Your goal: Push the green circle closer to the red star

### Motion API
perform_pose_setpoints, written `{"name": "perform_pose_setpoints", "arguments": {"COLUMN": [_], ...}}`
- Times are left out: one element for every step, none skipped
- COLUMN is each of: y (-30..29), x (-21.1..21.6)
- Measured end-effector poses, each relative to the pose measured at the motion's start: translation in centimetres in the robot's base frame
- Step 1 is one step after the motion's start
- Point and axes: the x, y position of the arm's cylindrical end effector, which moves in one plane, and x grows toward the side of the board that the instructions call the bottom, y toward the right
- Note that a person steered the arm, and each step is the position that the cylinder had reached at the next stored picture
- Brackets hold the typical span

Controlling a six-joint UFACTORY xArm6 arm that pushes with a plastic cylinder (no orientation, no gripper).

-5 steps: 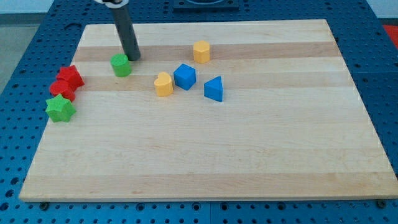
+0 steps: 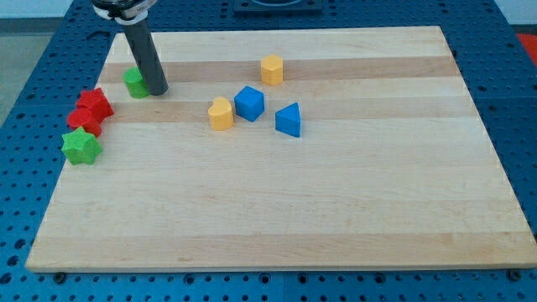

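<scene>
Since the earlier frame you'll see my tip (image 2: 159, 90) and the green circle (image 2: 134, 82) have both shifted toward the view's left, closing in on the red star (image 2: 97, 103). My tip holds nothing, being a bare rod; its lower end sits pressed against the circle's right side. From my tip, the red star lies near, to the left and slightly toward the view's bottom, apart from the circle. Just below the star are a second red block (image 2: 85, 122) and a green star (image 2: 81, 147). To my tip's right sit a yellow block (image 2: 221, 113), blue cube (image 2: 249, 103), blue triangle (image 2: 289, 120) and yellow hexagon (image 2: 271, 70) on the wooden board (image 2: 294, 210)
</scene>
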Motion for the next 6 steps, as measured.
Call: {"name": "perform_pose_setpoints", "arguments": {"y": [0.0,-0.1,-0.3,-2.1,-4.5,-6.2], "x": [-1.1,-1.7,-2.6,-2.8,-2.8,-2.8]}}
